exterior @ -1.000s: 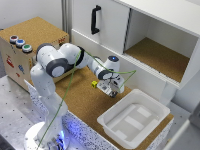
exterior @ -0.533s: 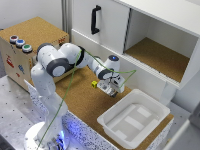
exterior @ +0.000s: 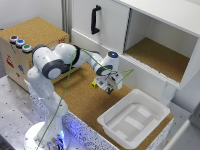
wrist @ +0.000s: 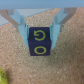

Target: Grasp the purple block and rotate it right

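The gripper [wrist: 41,31] had its jaws closed on the purple block [wrist: 40,41], held above the cork surface [exterior: 85,100] near a yellow block [exterior: 93,84]; grasp appeared complete, rotation outstanding.

You're looking at a bench [exterior: 75,97] topped in rough, matt cork-like board. The purple block [wrist: 40,42] looks smooth and painted, with yellow lettering. The white tray [exterior: 134,120] reads as smooth plastic, and the cabinet door [exterior: 107,30] is matt white.

purple block [wrist: 40,41], yellow letters, apparently "G" and "O"
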Tool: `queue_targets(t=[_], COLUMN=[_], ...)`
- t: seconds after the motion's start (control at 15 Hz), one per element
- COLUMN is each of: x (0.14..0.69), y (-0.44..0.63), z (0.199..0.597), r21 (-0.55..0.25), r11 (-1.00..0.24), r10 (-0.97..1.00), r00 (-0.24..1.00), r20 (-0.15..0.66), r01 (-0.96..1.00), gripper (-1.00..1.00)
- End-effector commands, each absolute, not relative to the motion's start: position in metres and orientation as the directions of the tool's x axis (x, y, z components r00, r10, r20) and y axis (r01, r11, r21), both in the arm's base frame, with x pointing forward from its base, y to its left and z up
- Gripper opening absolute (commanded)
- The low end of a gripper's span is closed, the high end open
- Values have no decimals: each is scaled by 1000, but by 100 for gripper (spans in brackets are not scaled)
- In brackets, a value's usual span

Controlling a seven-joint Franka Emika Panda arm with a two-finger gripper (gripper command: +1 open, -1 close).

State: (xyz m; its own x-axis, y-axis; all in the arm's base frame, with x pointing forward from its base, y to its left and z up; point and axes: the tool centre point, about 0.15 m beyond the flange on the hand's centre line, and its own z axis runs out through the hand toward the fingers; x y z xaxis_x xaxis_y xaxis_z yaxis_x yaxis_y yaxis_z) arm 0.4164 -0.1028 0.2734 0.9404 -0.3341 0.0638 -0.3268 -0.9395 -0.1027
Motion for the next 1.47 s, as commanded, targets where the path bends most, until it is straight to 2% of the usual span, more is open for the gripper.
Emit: queue_targets(t=[0.0,0.07,0.2,0.33,0.6,0.8,0.93,1.07,1.2,1.27,1.33,1.4], x=[401,402,401,398,399,401,411,411,410,410,409,410], y=[-107,-112,-136,-152,-157,-161,-167,-182,-189,-191,-193,-194], z=[280,273,261,257,245,231,224,216,216,215,210,205], r21=[-46,3,7,77,77,45,98,78,102,60,2,-5], r11=[-861,-851,-781,-697,-536,-317,-249,-117,-7,48,112,159], r10=[-506,-525,-623,-717,-843,-948,-967,-993,-999,-998,-993,-984], r00=[862,851,779,695,537,318,253,118,12,-46,-112,-158], r20=[-19,-19,-71,-49,2,15,32,5,49,39,-24,-82], r01=[-506,-525,-624,-713,-841,-947,-964,-990,-995,-997,-994,-987], gripper=[-100,-100,-100,-100,-100,-100,-100,-100,-100,-100,-100,-100])
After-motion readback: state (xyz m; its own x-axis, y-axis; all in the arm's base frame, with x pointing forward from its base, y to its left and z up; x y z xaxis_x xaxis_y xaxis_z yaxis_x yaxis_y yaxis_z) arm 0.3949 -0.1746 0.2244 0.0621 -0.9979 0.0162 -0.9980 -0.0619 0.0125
